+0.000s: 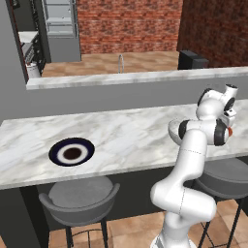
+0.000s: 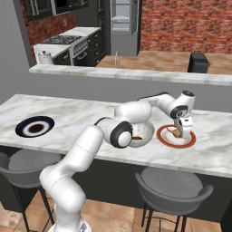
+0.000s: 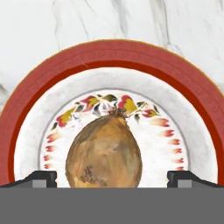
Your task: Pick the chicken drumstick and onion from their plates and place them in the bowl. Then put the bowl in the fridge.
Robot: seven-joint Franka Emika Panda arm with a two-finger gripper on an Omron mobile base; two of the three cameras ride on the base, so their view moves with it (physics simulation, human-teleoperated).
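Observation:
The onion [image 3: 105,155], a tan-golden ball, sits on the red-rimmed plate [image 3: 109,54], whose white centre bears a floral pattern. My gripper [image 3: 112,179] hangs open right above it, one fingertip [image 3: 41,178] on each side of the onion, touching nothing. In the right base view the gripper [image 2: 180,131] is low over that plate [image 2: 190,141] and the onion [image 2: 172,132]. The white bowl [image 2: 144,141] stands just left of the plate, partly behind my elbow. An orange-brown piece, the chicken drumstick [image 2: 137,137], lies inside it. The navy-rimmed plate [image 1: 71,153] lies bare at the counter's left. The fridge [image 1: 59,22] stands far back.
A raised grey ledge [image 2: 136,74] runs behind the marble counter [image 2: 81,113], with a faucet [image 2: 117,58] and a dark toaster [image 2: 198,62] beyond it. Grey stools [image 2: 174,186] stand under the counter's front edge. A stove and a kettle [image 2: 44,57] are at the back left.

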